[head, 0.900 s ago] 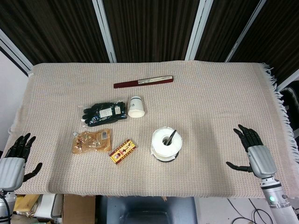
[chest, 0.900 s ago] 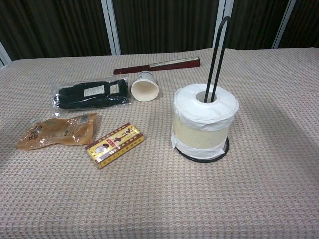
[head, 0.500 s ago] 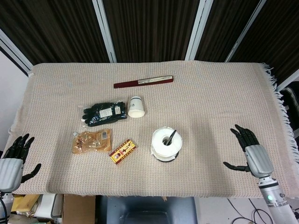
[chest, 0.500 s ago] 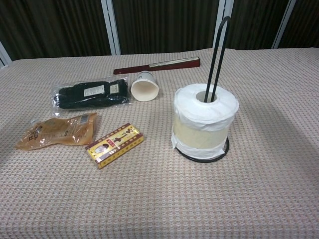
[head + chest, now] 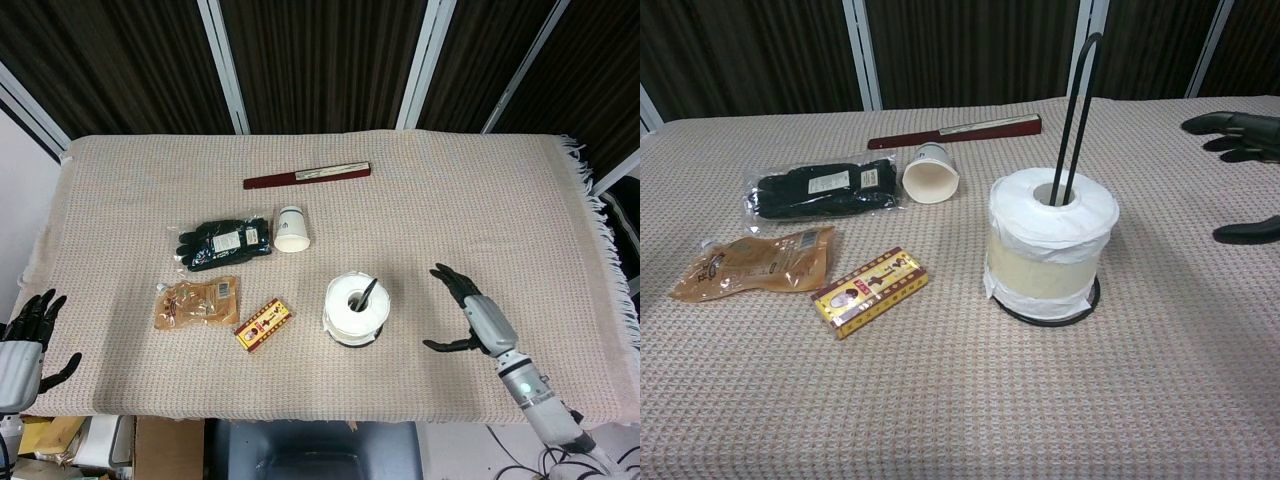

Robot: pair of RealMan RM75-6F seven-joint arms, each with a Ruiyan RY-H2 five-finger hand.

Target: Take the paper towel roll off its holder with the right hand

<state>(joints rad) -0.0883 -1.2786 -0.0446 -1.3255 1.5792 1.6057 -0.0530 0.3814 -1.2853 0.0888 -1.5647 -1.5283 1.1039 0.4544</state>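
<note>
The white paper towel roll (image 5: 356,305) (image 5: 1051,247) stands upright on its black wire holder (image 5: 1078,110), whose tall loop rises through the core. My right hand (image 5: 470,314) hovers a short way to the right of the roll, fingers spread apart and holding nothing; only its dark fingertips (image 5: 1230,125) show at the right edge of the chest view. My left hand (image 5: 22,345) hovers at the table's front left corner, over the cloth's edge, fingers apart and empty.
A paper cup (image 5: 292,229) lies on its side behind the roll, with black gloves in a bag (image 5: 225,242) to its left. A brown snack pouch (image 5: 195,302) and a yellow-red box (image 5: 263,324) lie front left. A dark red flat case (image 5: 306,175) lies at the back.
My right hand has moved left from the table's right edge toward the roll and now enters the chest view. My left hand has barely moved.
</note>
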